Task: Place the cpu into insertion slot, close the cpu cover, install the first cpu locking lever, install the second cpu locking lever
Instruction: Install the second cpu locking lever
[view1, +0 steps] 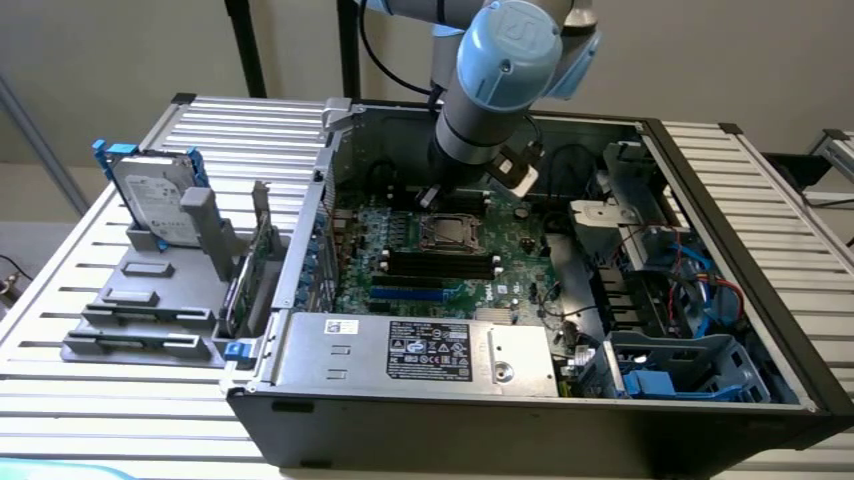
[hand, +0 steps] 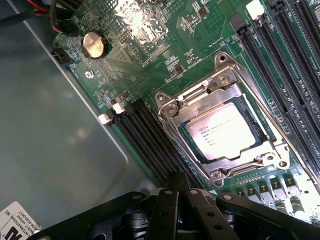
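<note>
The cpu (hand: 224, 135) is seated in the insertion slot (hand: 187, 131) on the green motherboard (hand: 150, 60). The cpu cover (hand: 222, 95) lies flat over the slot, framing the chip, with its silver frame on all sides. The pincer (hand: 181, 192) hovers above the board just beside the slot, at the black memory slots (hand: 142, 137), fingers pressed together and holding nothing. In the exterior view the arm (view1: 487, 95) reaches into the open computer case (view1: 747, 290) directly over the slot (view1: 447, 232).

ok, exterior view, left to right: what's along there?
hard drive → bracket rack → memory slots → cpu socket → blue cables
</note>
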